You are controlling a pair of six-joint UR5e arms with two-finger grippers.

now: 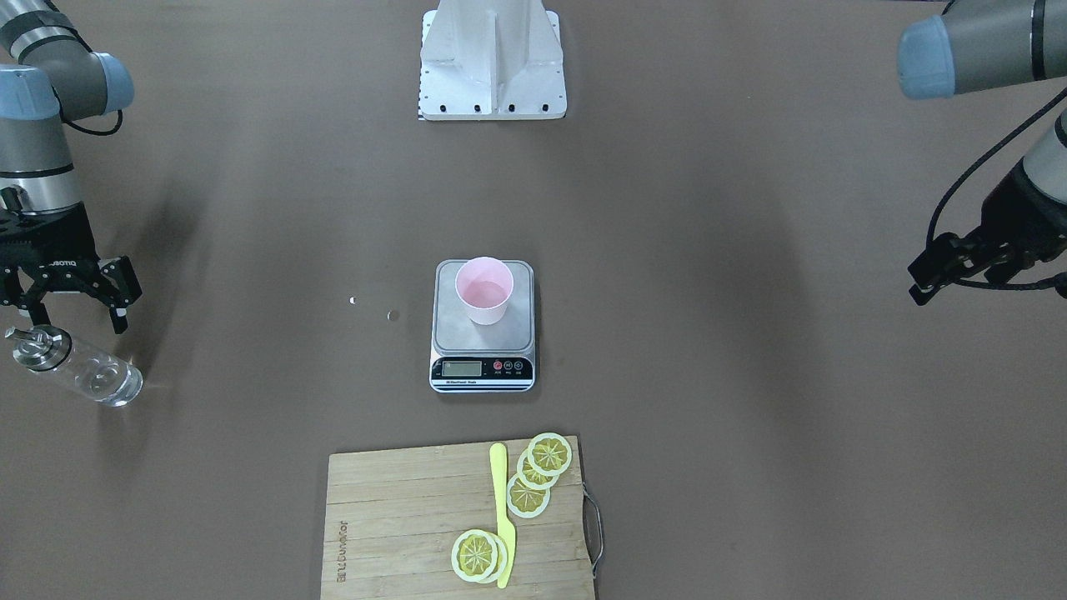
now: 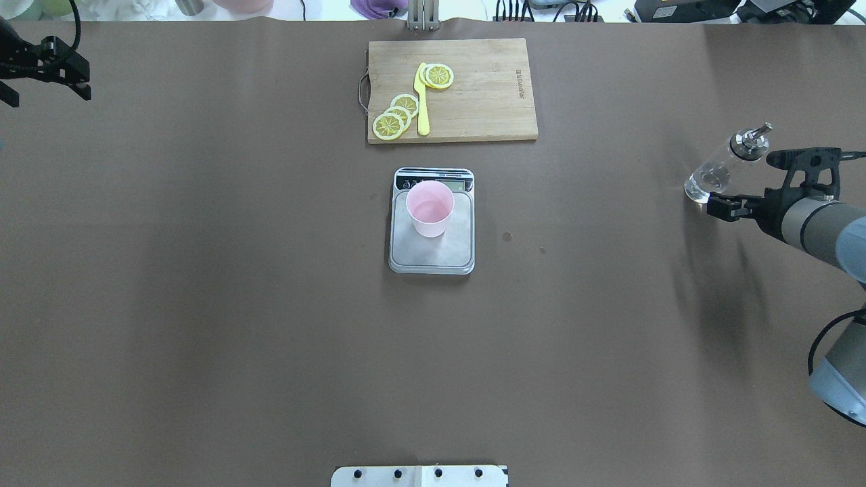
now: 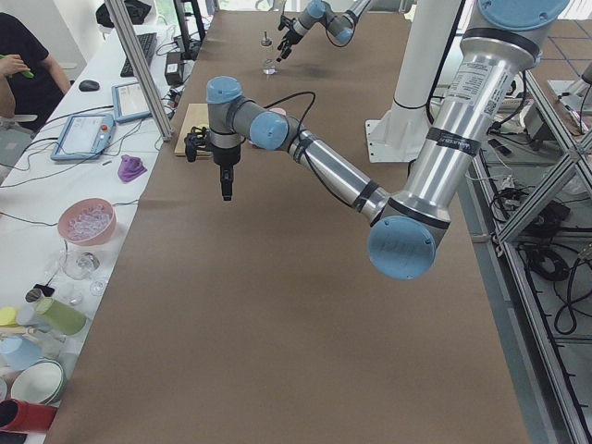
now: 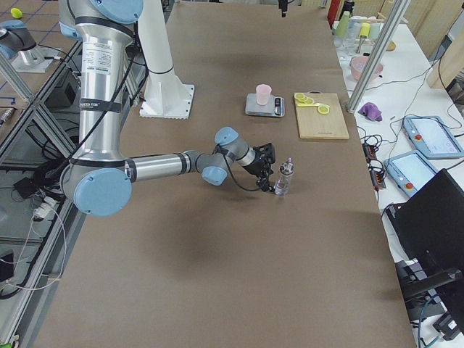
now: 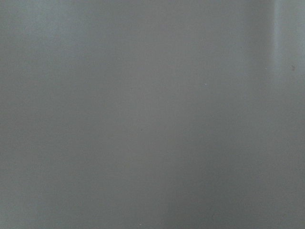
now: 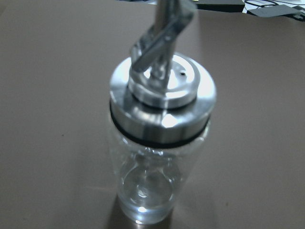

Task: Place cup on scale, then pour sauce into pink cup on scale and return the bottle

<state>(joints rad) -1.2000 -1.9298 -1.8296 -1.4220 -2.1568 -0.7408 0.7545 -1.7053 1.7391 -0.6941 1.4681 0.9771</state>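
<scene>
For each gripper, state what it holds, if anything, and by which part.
Nothing is held. The right gripper is open close beside the bottle, not closed on it; the left gripper hangs empty.

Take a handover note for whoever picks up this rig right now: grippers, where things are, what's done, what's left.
Right gripper: jaws open, close beside the bottle, not holding it.
Left gripper: far out on its own side, nothing in it; jaws open.
Cup stands upright on the scale, mid-table. Bottle stands upright on the table at the robot's right.
Done: cup placed.
Unclear: whether sauce is in the cup; display unreadable. Check before pouring.
</scene>
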